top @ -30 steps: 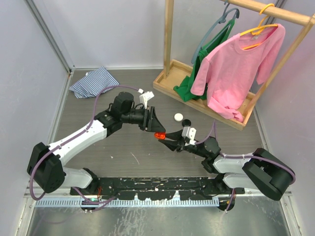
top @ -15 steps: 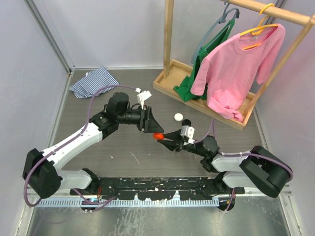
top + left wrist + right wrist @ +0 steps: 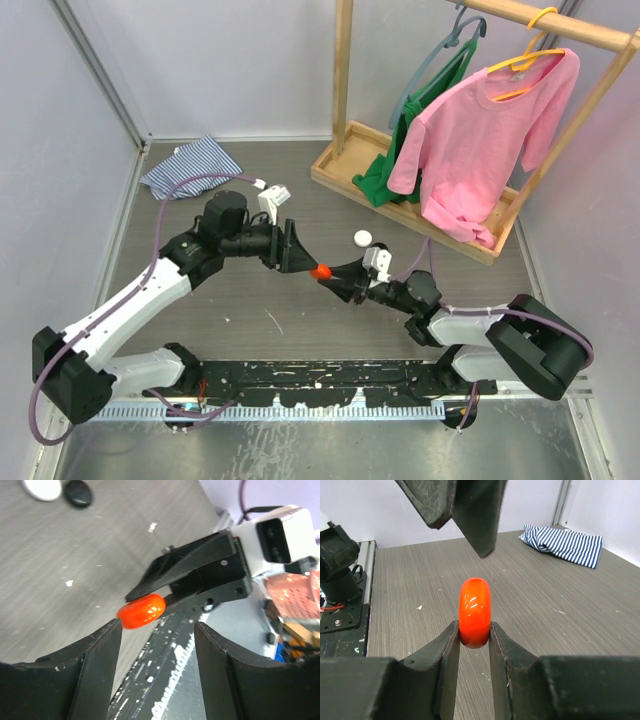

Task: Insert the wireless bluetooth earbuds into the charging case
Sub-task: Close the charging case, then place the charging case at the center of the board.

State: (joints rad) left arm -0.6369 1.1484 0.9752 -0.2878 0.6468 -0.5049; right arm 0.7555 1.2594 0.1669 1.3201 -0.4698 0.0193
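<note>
- The right claw (image 3: pixel 475 631) is clamped on a red-orange earbud (image 3: pixel 475 611) case, a glossy, smooth, rounded plastic piece pinched edge-on between two matte black fingers and held above the counter (image 3: pixel 250 310).
- The left claw (image 3: pixel 157 629) is spread open, its scuffed black fingers pointing at the red-orange earbud case from the opposite side. The tips are just beside it, and contact cannot be told.
- A white earbud (image 3: pixel 42 487) case and a black earbud (image 3: pixel 79 492) case, both small and rounded, lie side by side on the grey wood-grain counter, beyond the claws.
</note>
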